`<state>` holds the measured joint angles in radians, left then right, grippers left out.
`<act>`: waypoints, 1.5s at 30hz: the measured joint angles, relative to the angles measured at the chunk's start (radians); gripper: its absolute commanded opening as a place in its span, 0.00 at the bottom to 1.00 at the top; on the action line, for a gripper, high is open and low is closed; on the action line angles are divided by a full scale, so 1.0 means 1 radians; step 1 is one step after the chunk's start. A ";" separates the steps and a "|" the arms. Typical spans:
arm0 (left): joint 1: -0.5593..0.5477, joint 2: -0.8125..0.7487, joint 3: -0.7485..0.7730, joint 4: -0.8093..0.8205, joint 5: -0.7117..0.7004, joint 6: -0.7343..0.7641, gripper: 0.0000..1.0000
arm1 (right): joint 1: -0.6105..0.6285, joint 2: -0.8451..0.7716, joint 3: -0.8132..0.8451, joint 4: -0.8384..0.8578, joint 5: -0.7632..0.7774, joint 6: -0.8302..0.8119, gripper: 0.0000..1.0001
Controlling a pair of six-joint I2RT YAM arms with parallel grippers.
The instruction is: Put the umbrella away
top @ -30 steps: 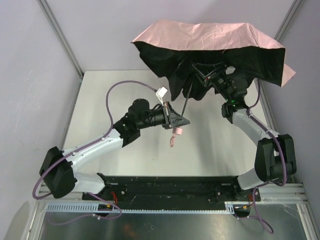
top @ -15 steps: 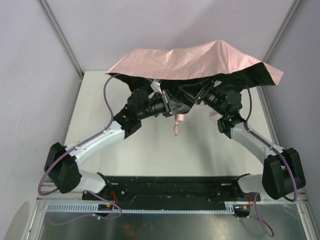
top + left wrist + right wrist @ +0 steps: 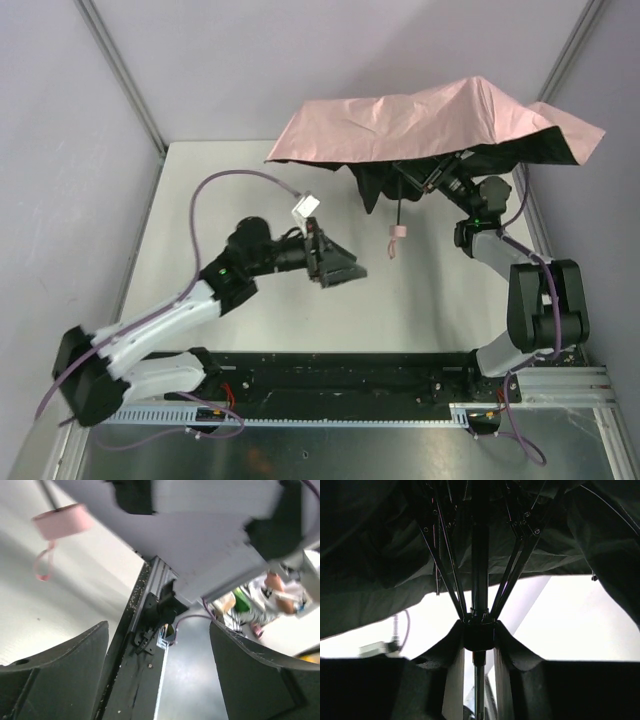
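Left end effector back from umbrella, jaws wide.

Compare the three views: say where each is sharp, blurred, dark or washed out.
Top external: evenly lit and sharp except for the blurred left arm, the umbrella crisp. Left wrist: the pink handle is blurred, and so is the far background, but the table edge is fairly sharp. Right wrist: strongly backlit, the shaft a dark silhouette against blown-out white.
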<state>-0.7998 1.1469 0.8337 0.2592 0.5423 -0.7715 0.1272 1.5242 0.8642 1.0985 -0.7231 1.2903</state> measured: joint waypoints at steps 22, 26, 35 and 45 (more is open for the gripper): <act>0.323 0.033 0.595 -0.346 -0.105 0.086 0.99 | 0.031 0.008 0.008 0.161 -0.479 -0.167 0.00; 0.310 0.149 0.573 -0.405 -0.076 0.079 0.99 | 0.061 -0.010 0.008 0.164 -0.506 -0.167 0.00; 0.214 0.134 0.559 -0.366 -0.068 0.074 0.99 | 0.099 -0.032 0.008 0.165 -0.554 -0.175 0.00; 0.165 0.187 0.566 -0.294 -0.042 0.042 0.69 | 0.129 -0.071 0.006 0.136 -0.560 -0.244 0.00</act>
<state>-0.6346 1.3334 1.3998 -0.0353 0.5003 -0.7292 0.2558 1.4536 0.8703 1.2343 -1.2835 1.0462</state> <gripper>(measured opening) 0.937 0.266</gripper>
